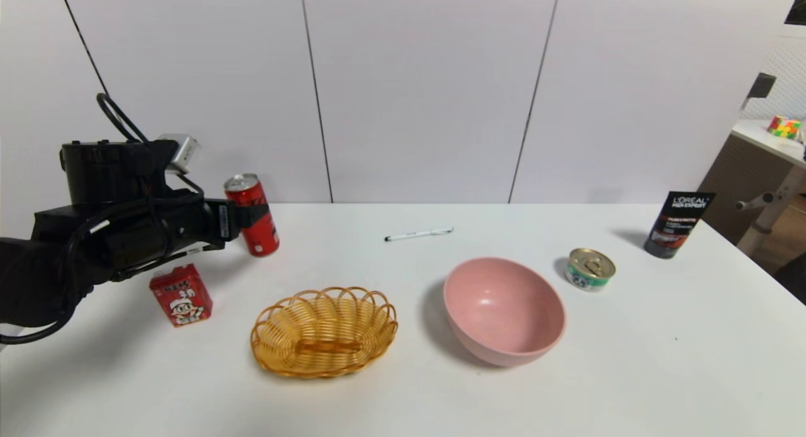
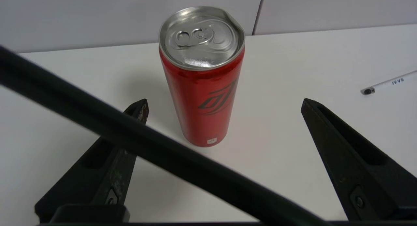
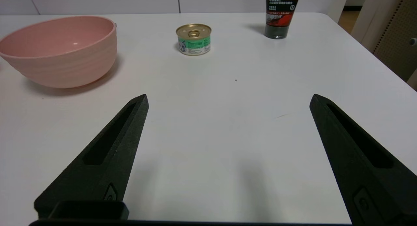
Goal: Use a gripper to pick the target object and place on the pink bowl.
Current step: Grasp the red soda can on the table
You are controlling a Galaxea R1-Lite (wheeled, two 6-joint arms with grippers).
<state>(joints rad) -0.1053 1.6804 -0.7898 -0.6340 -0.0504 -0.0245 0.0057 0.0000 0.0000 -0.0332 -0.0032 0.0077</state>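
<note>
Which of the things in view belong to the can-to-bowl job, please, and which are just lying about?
For the job:
- red can
- pink bowl
- left end effector, open before the can

Lying about:
- red carton
- wicker basket
- pen
- small tin
- black tube
- right end effector, idle over the table

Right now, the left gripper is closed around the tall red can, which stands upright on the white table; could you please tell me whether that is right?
Not quite: the left gripper is open, its fingers apart and not gripping the can, as the left wrist view shows. The tall red can does stand upright on the white table.
</note>
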